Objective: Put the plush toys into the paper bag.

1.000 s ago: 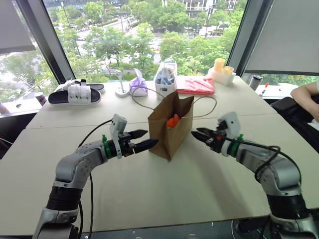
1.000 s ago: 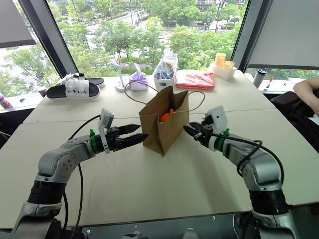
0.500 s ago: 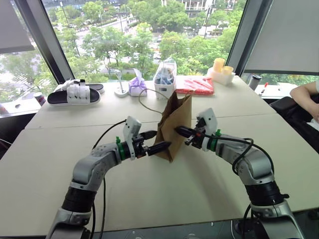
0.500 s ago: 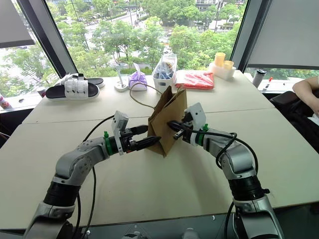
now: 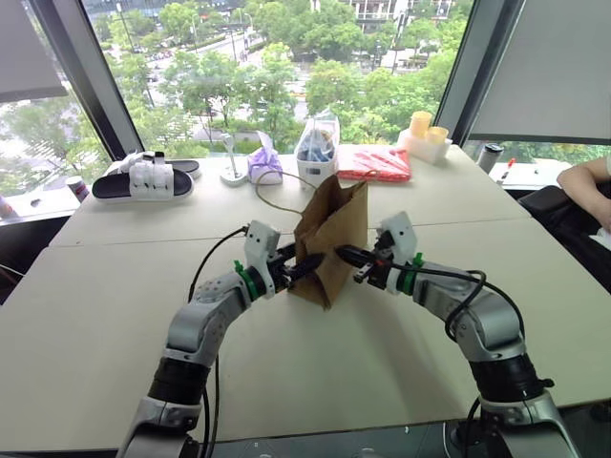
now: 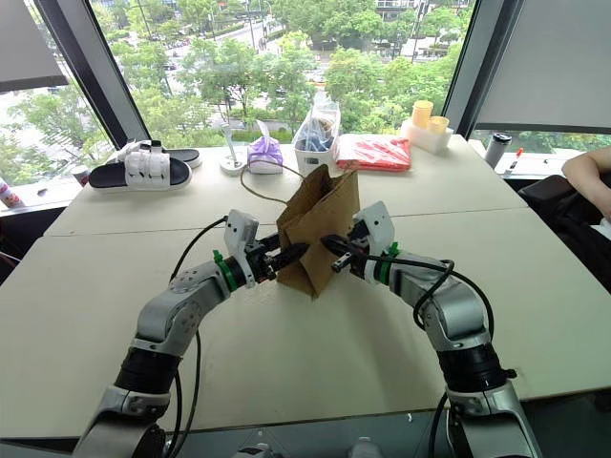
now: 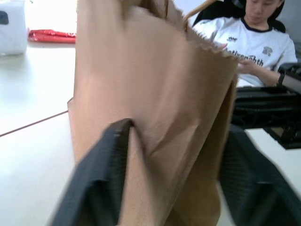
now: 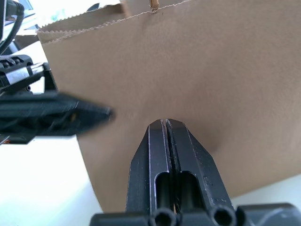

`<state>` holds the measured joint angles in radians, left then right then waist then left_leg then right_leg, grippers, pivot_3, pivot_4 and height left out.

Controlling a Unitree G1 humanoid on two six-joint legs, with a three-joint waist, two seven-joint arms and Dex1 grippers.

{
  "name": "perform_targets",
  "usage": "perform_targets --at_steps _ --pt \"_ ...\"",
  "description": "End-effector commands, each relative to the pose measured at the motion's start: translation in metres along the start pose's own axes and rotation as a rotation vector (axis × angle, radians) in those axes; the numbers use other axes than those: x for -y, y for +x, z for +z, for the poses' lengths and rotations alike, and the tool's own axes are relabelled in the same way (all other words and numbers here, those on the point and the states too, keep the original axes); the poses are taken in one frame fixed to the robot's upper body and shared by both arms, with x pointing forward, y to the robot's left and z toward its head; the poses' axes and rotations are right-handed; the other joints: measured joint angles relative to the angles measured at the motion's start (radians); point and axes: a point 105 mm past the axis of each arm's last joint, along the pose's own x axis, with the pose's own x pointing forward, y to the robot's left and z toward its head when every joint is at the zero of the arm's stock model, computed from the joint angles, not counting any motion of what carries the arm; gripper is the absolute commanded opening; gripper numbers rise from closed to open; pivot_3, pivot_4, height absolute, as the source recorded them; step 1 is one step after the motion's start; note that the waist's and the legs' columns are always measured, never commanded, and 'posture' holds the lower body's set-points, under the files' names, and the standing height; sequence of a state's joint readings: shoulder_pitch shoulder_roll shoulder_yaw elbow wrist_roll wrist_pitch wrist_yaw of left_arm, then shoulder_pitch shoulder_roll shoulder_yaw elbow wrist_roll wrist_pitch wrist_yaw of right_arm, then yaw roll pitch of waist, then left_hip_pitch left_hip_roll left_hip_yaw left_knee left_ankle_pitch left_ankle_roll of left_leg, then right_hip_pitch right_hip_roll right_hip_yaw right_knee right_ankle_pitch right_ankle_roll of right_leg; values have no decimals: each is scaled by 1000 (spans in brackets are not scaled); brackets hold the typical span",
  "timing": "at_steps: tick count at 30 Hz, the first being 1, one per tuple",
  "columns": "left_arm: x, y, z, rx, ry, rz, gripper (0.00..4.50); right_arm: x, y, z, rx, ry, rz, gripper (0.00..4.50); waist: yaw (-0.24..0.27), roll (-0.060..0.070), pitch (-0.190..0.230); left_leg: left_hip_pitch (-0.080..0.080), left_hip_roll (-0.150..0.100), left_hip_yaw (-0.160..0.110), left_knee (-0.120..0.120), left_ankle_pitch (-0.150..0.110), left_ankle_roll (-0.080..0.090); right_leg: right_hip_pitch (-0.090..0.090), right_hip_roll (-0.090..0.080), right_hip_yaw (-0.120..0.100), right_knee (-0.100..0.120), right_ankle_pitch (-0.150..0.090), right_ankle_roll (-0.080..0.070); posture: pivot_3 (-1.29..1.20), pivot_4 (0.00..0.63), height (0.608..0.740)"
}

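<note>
The brown paper bag (image 5: 329,239) stands upright in the middle of the table, its mouth pinched narrow. The plush toys are hidden. My left gripper (image 5: 307,265) is at the bag's left side. In the left wrist view its two fingers (image 7: 101,174) straddle the bag's narrow edge, and the paper creases where one finger presses in. My right gripper (image 5: 341,254) is shut with nothing in it, its tip (image 8: 165,123) resting against the bag's right face. The left gripper (image 8: 94,113) also shows in the right wrist view, beside the bag.
Along the far edge by the window lie black-and-white slippers (image 5: 143,178), a purple pouch (image 5: 264,166), a clear bag with blue contents (image 5: 317,148), a red packet (image 5: 374,163) and yellow cups (image 5: 422,134). A person's arm (image 5: 584,186) rests at the right.
Both grippers have come in against the bag. The left fingers have narrowed around its edge. The bag's mouth has been squeezed narrower, and the orange toy seen inside earlier is now hidden.
</note>
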<state>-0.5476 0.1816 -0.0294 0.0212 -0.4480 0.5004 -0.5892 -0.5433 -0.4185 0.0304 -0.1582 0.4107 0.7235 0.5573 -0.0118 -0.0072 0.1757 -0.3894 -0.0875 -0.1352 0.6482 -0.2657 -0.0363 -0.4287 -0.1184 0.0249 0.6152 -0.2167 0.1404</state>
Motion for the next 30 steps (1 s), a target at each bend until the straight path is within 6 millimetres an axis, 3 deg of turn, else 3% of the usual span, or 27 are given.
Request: perform_targets --at_steps 1,6,11,15,23,26,30 --pt "4 3 12 36 -2 1 714 -5 -4 13 57 -16 0 0 0 0 0 0 0 0 0 0 0 0 0 0 0 0 0 0 150 740" --pt "5 4 12 21 -2 -20 714 1 -19 17 62 -25 -42 0 0 0 0 0 0 0 0 0 0 0 0 0 0 0 0 0 150 740" --pt "-7 3 36 47 16 -167 714 24 -72 38 106 -28 -151 0 10 0 0 -1 -1 0 1 0 0 0 0 -1 0 0 0 0 150 740" --pt "-17 6 57 55 -23 -333 714 27 -114 42 118 13 -198 0 16 0 0 -1 0 0 1 0 1 0 0 -1 -1 0 0 0 150 740" --pt "1 13 91 41 -103 -700 714 32 -167 40 70 -15 -369 0 16 -1 1 -1 0 1 1 -1 2 1 0 -1 0 0 0 0 150 740" --pt "0 14 81 -31 -98 -737 714 31 -177 45 70 -32 -409 0 13 -1 1 -1 0 1 1 -1 2 1 0 -1 0 0 1 0 150 740" --pt "-13 22 71 -53 -53 -633 714 28 -177 48 65 -32 -408 0 5 -1 1 0 0 1 1 -1 2 1 0 -1 0 0 1 0 150 740"
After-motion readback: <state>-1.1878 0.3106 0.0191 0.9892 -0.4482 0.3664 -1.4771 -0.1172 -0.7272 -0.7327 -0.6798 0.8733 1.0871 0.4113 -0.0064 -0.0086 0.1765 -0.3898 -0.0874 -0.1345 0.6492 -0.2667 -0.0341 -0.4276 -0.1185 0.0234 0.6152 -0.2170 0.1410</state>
